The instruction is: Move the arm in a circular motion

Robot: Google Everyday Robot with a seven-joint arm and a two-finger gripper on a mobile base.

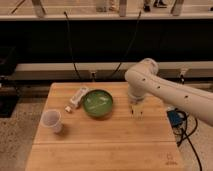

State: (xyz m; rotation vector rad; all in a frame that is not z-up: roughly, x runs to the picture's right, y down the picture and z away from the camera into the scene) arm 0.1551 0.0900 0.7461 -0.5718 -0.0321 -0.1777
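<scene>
the arm [165, 90] is brought in from the 3 o'clock side of the counter [110, 147] and bent at the elbow, so that the pincer [136, 111] is hung downward just at 3 o'clock of the green bowl [98, 103]. this spot is judged to leave room for a circular sweep, with the cup [52, 121] at 8 o'clock of the bowl and the white tube [78, 96] at 10 o'clock kept well apart. nothing is seen to be held in the pincer; it is apart.
</scene>
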